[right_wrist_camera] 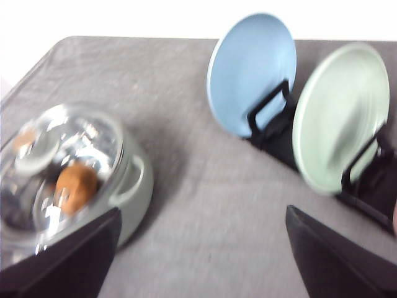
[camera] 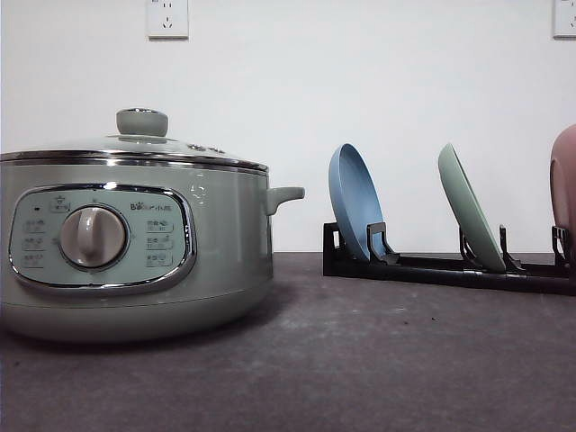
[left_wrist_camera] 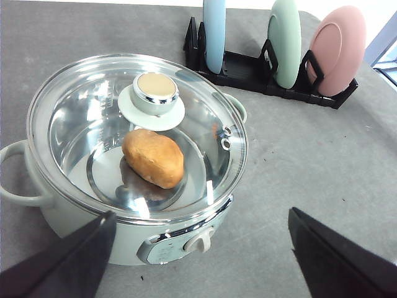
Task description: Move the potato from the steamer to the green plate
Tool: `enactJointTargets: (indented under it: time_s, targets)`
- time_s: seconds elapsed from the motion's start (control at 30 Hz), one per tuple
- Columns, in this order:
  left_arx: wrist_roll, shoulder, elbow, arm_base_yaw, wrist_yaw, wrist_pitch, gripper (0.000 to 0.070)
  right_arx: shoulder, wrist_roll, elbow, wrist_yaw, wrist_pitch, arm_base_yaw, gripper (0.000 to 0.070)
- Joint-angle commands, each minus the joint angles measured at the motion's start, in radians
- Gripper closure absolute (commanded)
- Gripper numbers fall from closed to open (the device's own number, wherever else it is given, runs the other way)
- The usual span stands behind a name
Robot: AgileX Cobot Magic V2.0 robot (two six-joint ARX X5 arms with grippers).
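The sage-green steamer [camera: 135,252] stands at the table's left with its glass lid [left_wrist_camera: 136,130] on. Through the lid I see the orange-brown potato [left_wrist_camera: 153,158] lying on the steamer's metal floor; it also shows blurred as the potato [right_wrist_camera: 75,186] in the right wrist view. The green plate [camera: 470,219] stands on edge in a black rack [camera: 432,267] at the right. My left gripper [left_wrist_camera: 198,261] hangs open above the steamer's front, fingers apart and holding nothing. My right gripper [right_wrist_camera: 201,254] is open over bare table between the steamer [right_wrist_camera: 93,180] and the green plate [right_wrist_camera: 341,115].
A blue plate [camera: 354,202] stands in the rack left of the green one, and a pink plate [camera: 564,184] at the right end. The steamer has side handles [camera: 283,194] and a lid knob [camera: 141,121]. Grey table [camera: 378,360] lies bare in front of the rack.
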Motion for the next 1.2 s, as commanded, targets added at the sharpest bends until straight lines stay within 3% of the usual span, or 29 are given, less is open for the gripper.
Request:
enactJointTargets:
  time_s: [0.0,0.27,0.47,1.0,1.17]
  targets:
    - [-0.002,0.003,0.021,-0.003,0.004,0.009,0.0133,0.071,0.02,0.063,0.012,0.008,0.001,0.0166]
    - [-0.002,0.003,0.021,-0.003,0.004,0.008,0.0133,0.361,0.03,0.257,0.029,0.039,0.001,0.0166]
    - [-0.002,0.003,0.021,-0.003,0.004,0.008,0.0133,0.527,0.03,0.336,0.099,0.081,0.001,0.0166]
    - [-0.002,0.003,0.021,-0.003,0.004,0.008,0.0134,0.769,0.034,0.338,0.183,0.231,0.0,0.017]
    - [-0.002,0.003,0.021,-0.003,0.004,0.008,0.0134,0.813,0.041,0.338,0.183,0.245,0.0,0.0247]
